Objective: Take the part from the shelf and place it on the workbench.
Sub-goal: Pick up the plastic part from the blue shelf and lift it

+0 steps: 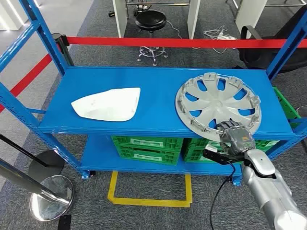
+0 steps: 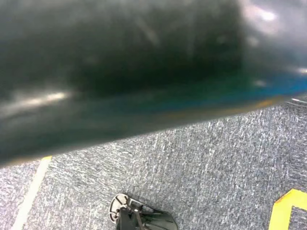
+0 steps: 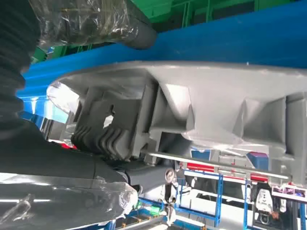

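- Right hand (image 1: 237, 135) grips the near rim of the grey wheel cover (image 1: 218, 104); fingers (image 3: 105, 139) hooked inside.
- Wheel cover lies on the blue shelf (image 1: 159, 103), right end.
- White part (image 1: 107, 104) lies well apart, left.
- Left hand: cannot tell.

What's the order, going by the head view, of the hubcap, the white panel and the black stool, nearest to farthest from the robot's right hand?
1. Hubcap: on the shelf's right side, at the right hand.
2. White panel: on the shelf's left side.
3. Black stool: on the floor behind the shelf.
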Robot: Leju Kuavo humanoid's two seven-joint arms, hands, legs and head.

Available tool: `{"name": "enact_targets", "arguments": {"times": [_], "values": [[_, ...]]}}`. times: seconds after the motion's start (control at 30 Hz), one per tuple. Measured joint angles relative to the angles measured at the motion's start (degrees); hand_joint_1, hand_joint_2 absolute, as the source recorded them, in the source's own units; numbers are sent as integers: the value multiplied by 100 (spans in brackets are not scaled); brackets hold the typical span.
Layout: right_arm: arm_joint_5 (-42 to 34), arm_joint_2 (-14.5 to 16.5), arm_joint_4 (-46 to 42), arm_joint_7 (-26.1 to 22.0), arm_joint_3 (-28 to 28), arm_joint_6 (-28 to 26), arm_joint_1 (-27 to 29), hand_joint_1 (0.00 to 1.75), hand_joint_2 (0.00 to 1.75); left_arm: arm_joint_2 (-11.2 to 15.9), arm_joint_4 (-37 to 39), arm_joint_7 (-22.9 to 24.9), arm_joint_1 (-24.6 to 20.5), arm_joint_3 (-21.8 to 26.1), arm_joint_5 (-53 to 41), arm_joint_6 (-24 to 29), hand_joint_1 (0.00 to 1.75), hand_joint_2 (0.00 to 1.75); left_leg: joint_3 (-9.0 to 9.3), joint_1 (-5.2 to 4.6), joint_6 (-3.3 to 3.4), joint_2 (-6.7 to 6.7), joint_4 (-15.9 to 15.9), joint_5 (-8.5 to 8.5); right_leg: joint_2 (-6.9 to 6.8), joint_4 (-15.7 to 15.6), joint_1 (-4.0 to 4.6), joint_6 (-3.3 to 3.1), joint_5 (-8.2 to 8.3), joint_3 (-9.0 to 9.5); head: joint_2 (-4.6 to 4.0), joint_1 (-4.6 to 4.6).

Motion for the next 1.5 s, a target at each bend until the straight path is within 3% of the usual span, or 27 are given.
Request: {"name": "enact_targets", "arguments": {"times": [1.1,1.5], "values": [[2,0,26,-50,-7,-65,-25,175,175,1,2,0,-2,0,26,-3,0,0,0,0,0,0,0,0,1,0,0,0,0,0,0,0],[168,1,-1311,61,55,25,467,175,175,1,5,-2,4,0,107,-5,0,0,-9,0,0,0,0,0,2,1,0,-1,-1,-11,0,-1]]}}
